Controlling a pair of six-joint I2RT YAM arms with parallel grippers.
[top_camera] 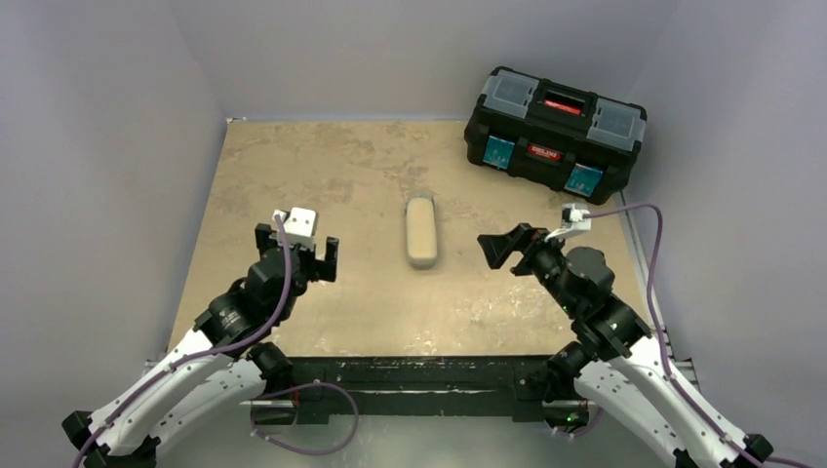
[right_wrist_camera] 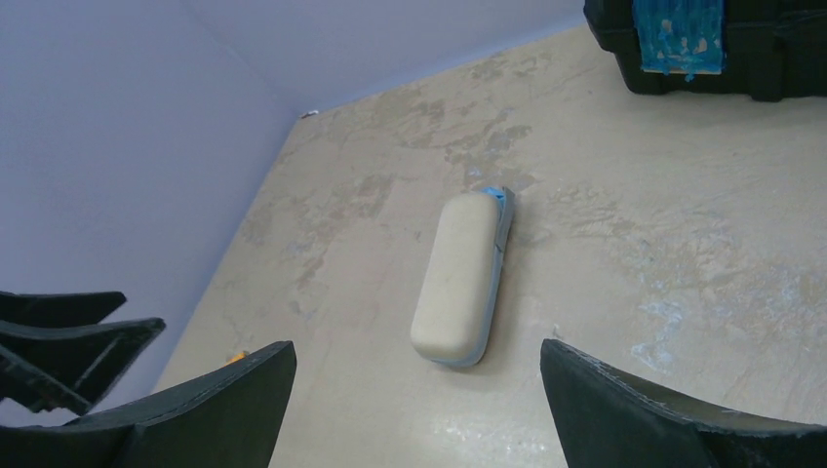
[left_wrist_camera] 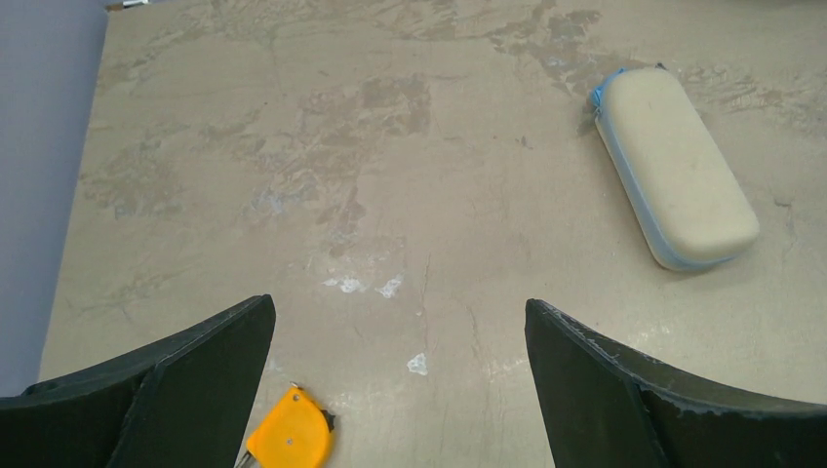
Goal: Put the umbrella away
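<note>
On bench: black toolbox beyond beige case. Left tool and right tool flanking case, spread apart, empty. Orange tape measure left of case. Umbrella is in the case; case is the thing to grab.

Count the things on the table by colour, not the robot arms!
Beige: 1, the case
Black: 1, the toolbox
Orange: 1, the tape measure
Total: 3
</note>
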